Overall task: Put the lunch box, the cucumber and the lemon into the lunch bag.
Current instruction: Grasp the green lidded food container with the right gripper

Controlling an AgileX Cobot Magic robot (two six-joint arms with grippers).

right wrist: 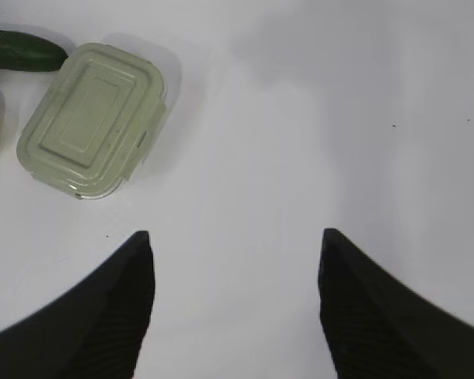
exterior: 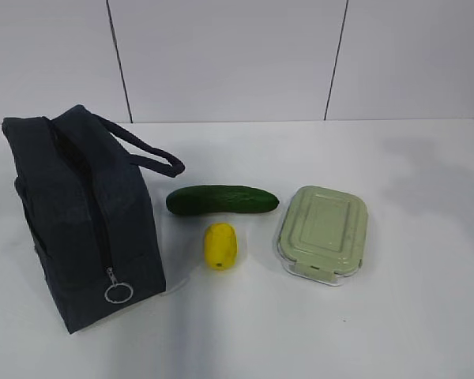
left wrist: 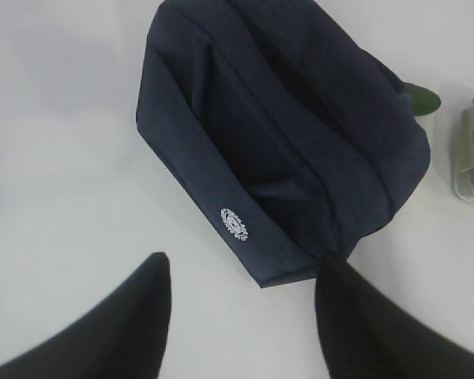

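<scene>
Nothing is packed: lunch box [exterior: 322, 230], cucumber [exterior: 222, 200] and lemon [exterior: 220, 245] lie on the worktop [exterior: 395, 316] at 3 o'clock of the zipped lunch bag [exterior: 79, 217]. Left pincer [left wrist: 241, 316] and right pincer [right wrist: 233, 304] both gape, empty.

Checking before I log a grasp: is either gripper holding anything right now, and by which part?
Nothing is held. The left gripper and right gripper are both open and empty.

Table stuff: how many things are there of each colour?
Green: 2, the cucumber and the lunch box
Yellow: 1, the lemon
Dark blue: 1, the lunch bag
Total: 4
</scene>
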